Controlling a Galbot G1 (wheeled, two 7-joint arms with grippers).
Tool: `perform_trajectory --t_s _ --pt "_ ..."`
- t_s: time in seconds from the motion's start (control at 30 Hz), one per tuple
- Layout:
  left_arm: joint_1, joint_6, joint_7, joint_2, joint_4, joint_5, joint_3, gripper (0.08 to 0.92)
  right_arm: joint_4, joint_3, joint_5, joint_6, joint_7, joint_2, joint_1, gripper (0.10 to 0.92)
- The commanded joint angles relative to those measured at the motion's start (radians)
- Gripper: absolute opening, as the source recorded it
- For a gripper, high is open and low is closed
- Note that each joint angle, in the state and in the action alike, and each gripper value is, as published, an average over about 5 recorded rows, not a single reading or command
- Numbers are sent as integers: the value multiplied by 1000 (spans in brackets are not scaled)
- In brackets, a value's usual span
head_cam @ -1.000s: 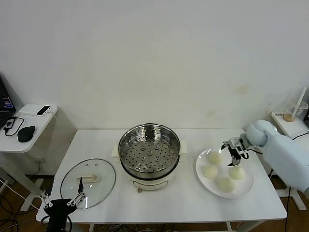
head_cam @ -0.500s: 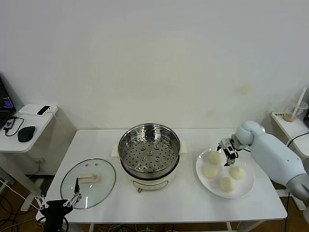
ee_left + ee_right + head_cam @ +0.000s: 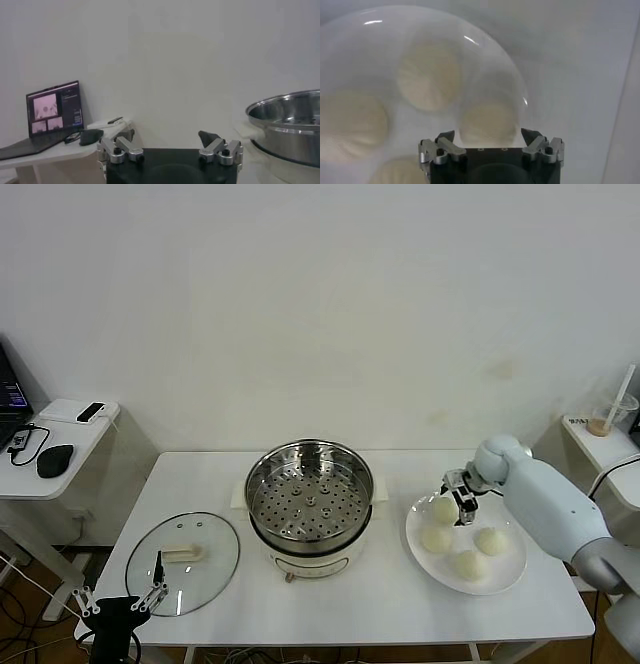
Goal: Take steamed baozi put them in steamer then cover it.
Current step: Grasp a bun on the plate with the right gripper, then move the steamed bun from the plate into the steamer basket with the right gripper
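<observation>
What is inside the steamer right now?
Only the perforated tray shows inside the steamer; no baozi. All four baozi sit on the plate. Below the tray is hidden.

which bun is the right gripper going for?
The bun at the plate's far-left edge, nearest the steamer. The right gripper has its jaws around it; the other three lie apart.

My right arm reached in from the right side, elbow bent, wrist tipped downward. My right pincer (image 3: 456,496) hung low with its fingers (image 3: 446,138) spread apart. My left pincer (image 3: 122,604) sat parked well above table height at my left front, fingers (image 3: 125,136) spread wide, pointing forward.
</observation>
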Motion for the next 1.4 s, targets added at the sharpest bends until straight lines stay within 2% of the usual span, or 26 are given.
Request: perform_trajectory --t_s 0.03,0.3,0.6,1.1,1.4 --pt "1 -1 -1 0 0 1 -1 823 -14 -3 -7 -2 1 14 2 693" --pt "3 -2 -2 -1 -9 2 -1 823 -15 1 -6 -3 3 12 -1 621" --pt "4 -2 -2 0 -16 3 -1 823 37 -1 25 0 -24 -30 15 611" --pt "-8 -1 -5 11 -4 1 12 823 332 -191 329 -48 -88 -236 302 619" --pt "-9 -1 -6 19 -15 -1 15 823 376 -374 449 -69 -67 -169 542 619"
